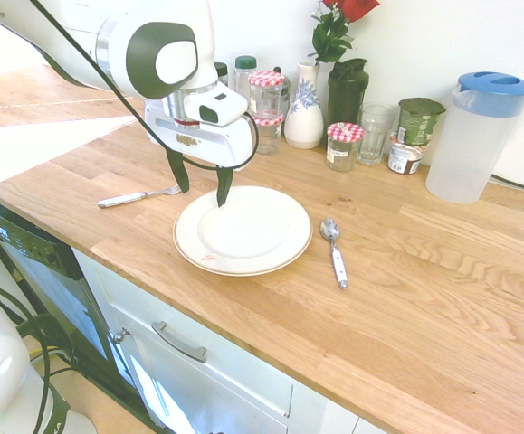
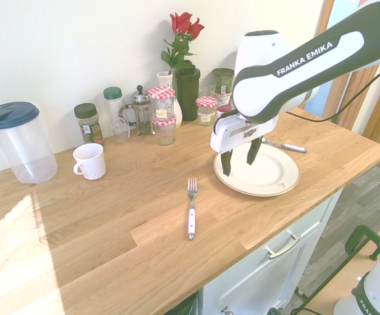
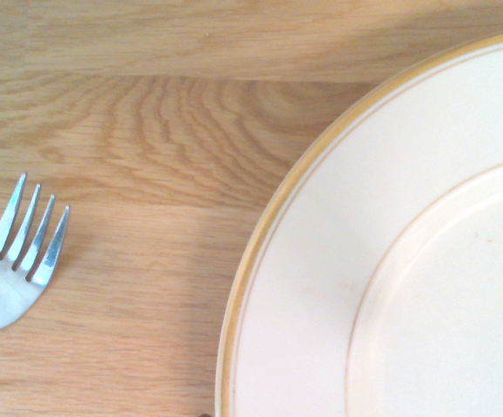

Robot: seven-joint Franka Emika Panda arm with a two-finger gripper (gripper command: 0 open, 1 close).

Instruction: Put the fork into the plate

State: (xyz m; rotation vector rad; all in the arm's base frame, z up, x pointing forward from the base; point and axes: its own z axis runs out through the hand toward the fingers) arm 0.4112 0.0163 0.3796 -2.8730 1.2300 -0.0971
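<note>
The gripper (image 1: 201, 181) hangs with its jaws spread and empty over the rim of the plate (image 1: 271, 258); the wrist view cuts the fork (image 3: 21, 252) off at the neck, showing only its four tines; the fork (image 1: 135, 196) lies flat on the wooden counter (image 1: 406, 298) just beside the gripper, outside the plate; its tines point towards the plate and its whitish handle away.

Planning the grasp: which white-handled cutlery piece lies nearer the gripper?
The silver four-tined fork, beside the gripper; the round-bowled spoon lies beside the cream plate.
</note>
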